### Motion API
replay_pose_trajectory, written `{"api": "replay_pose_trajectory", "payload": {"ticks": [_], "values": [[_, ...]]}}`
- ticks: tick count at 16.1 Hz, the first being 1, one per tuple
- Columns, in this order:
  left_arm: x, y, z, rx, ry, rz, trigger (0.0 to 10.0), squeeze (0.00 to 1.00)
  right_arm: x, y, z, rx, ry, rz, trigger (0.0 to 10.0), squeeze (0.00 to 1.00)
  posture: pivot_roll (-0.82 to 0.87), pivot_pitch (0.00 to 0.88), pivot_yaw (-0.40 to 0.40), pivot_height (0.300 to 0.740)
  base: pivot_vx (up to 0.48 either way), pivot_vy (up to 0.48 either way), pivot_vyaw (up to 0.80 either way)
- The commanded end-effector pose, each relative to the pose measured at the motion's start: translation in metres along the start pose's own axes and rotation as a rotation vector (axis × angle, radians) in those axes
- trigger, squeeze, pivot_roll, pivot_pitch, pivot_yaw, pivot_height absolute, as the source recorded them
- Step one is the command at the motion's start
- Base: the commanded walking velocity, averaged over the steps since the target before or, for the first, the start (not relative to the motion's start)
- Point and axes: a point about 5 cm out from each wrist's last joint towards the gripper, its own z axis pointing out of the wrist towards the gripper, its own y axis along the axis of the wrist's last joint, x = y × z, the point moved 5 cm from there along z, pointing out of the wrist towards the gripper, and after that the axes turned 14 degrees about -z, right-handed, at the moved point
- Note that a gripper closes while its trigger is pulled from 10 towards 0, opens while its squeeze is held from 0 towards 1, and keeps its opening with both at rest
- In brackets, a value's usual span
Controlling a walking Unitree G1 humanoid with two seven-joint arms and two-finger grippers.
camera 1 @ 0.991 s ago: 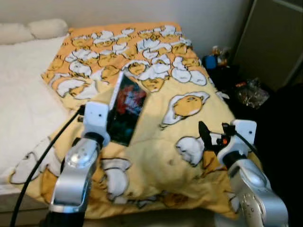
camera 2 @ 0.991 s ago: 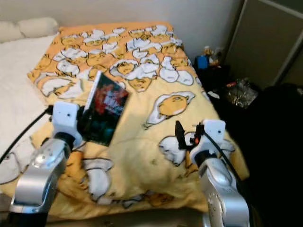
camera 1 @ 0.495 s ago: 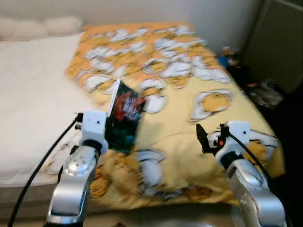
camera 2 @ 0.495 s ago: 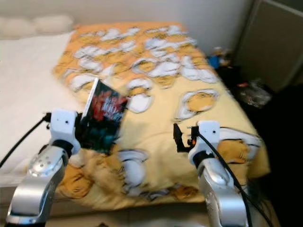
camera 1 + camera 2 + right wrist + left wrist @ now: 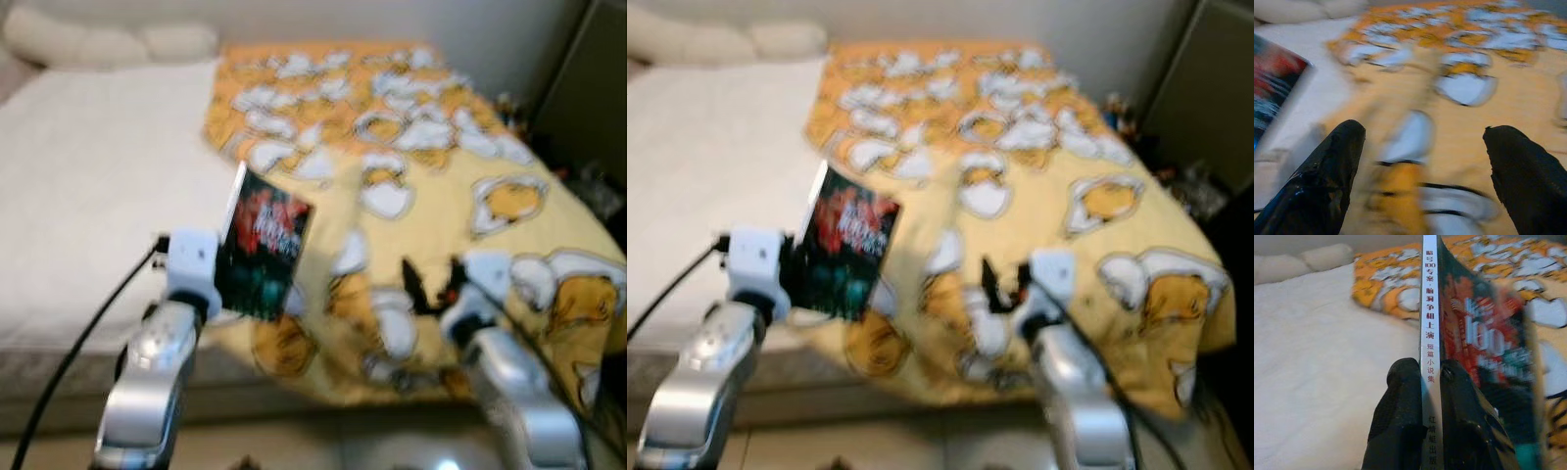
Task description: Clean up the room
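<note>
The step in hand looks like carrying: the left gripper (image 5: 1422,377) is clamped on a book (image 5: 260,243) by its spine, holding it upright above the bed (image 5: 88,176) edge, at about 9 o'clock from the yellow blanket (image 5: 441,196). Next it likely needs a place to set the book. At 3 o'clock, the right gripper (image 5: 1422,147) hangs spread wide, empty.

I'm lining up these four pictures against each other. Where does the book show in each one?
Left eye view: book upright left of centre, held by the left gripper.
Right eye view: left of centre, before the white sheet.
Left wrist view: white spine running down the middle, pinched between black fingers.
Right wrist view: one blurred corner at the edge.
Shared landmark: yellow patterned blanket.
</note>
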Motion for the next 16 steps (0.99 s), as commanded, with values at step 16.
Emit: {"api": "replay_pose_trajectory", "payload": {"ticks": [16], "values": [[0.004,0.012,-0.003,-0.046,0.014,0.019,10.0,0.0,0.002,0.006,0.004,-0.036,0.038,-0.024,10.0,0.0,0.0,0.0,0.01,0.74,0.0,0.48,0.0]]}}
